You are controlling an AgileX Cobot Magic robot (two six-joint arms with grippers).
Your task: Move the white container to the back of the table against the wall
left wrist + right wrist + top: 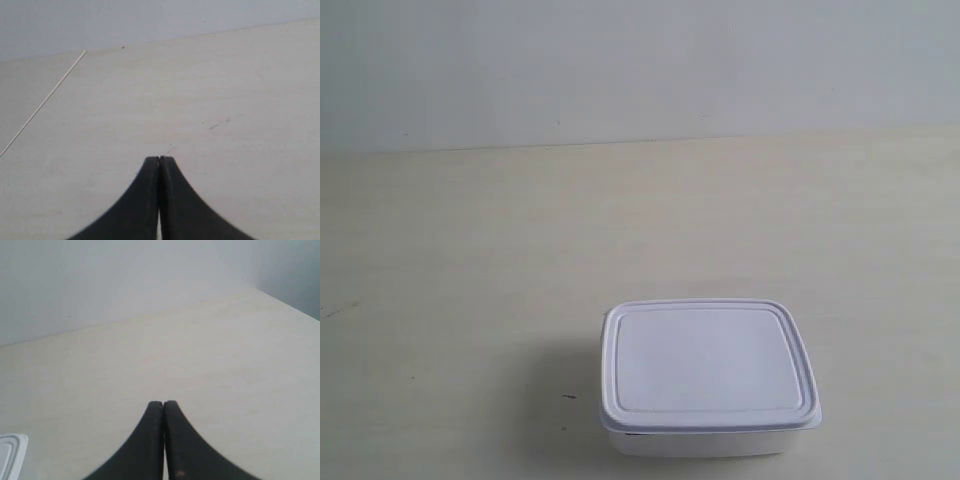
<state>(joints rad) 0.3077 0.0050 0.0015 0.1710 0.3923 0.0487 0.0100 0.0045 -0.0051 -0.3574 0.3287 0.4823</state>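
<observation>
White container [708,375] on near tabletop [470,250], well apart from far wall [620,60]; move not yet begun. Left pincer [159,162] and right pincer [163,405] clenched, empty.

Plain pale grey-white wall [640,60]. Cream counter [470,250] meets wall base; faint grain, few dark specks. Light soft, even.

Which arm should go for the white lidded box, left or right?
Likely right: a corner of the shallow white plastic lidded container shows in the right wrist view, near the shut right gripper. Past the shut left gripper, only pale cream table and wall show.
</observation>
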